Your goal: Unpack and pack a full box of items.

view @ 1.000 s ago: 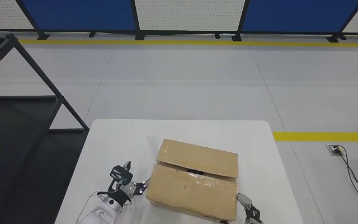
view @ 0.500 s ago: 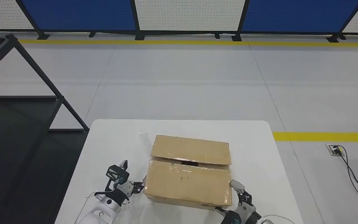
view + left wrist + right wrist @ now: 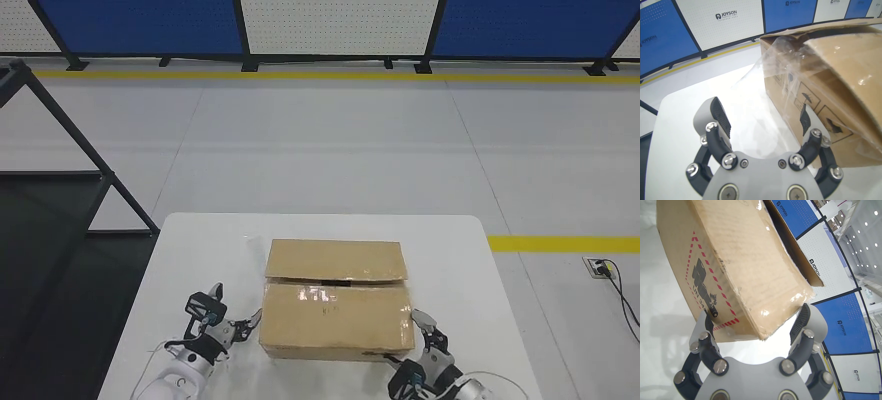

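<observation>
A brown cardboard box [image 3: 335,318] lies square on the white table [image 3: 200,250], its two top flaps down with a narrow gap between them. Loose clear tape [image 3: 780,56] hangs off its end. My left gripper [image 3: 228,312] sits at the box's left end; in the left wrist view the left gripper [image 3: 762,117] is open, one finger [image 3: 804,117] against the box [image 3: 829,91] side. My right gripper [image 3: 415,340] is at the near right corner. In its own view the right gripper [image 3: 755,321] stands open around the near flap's corner [image 3: 772,321].
A black metal frame [image 3: 60,130] stands off the table's left side. Blue and white partition panels [image 3: 340,25] line the back, beyond bare floor with yellow lines. Free table surface lies left and right of the box.
The box has turned from a skewed pose to square with the table and shifted left. The right gripper came up to its near right corner; the left gripper eased back left.
</observation>
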